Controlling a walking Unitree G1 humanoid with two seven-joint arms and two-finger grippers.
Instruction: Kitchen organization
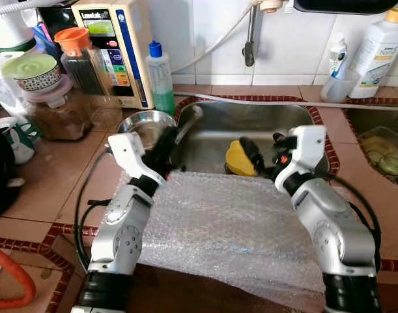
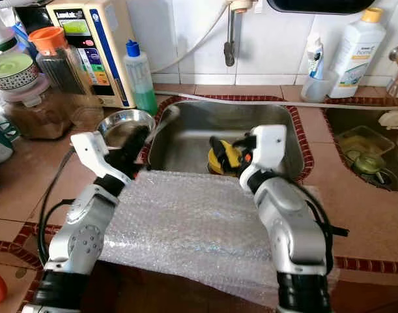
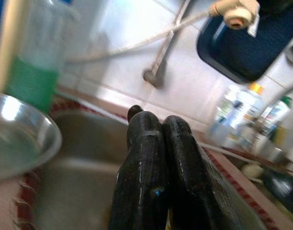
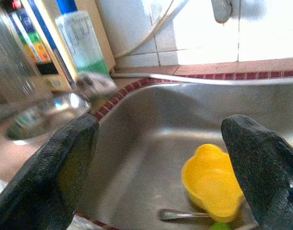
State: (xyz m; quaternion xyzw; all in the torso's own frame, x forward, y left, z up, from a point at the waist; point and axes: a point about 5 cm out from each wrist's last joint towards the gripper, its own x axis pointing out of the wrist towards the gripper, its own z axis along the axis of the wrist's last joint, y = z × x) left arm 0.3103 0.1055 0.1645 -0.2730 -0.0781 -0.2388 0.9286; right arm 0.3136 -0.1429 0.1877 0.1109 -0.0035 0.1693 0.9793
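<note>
Terracotta tiles cover the desk (image 1: 45, 179) around a sunken stainless steel sink (image 1: 264, 120). At the sink's near left rim, the left claw (image 1: 165, 145) has its two black fingers pressed together, holding a spoon-like utensil, just beside a shallow round steel bowl (image 1: 141, 121). Over the basin the right claw (image 4: 160, 163) is spread wide and empty, with a yellow plastic cup (image 4: 211, 182) lying on the sink floor between its fingers in the wrist view. Both arms reach over a clear sheet of bubble wrap (image 1: 231, 228) draped over the desk's front edge.
</note>
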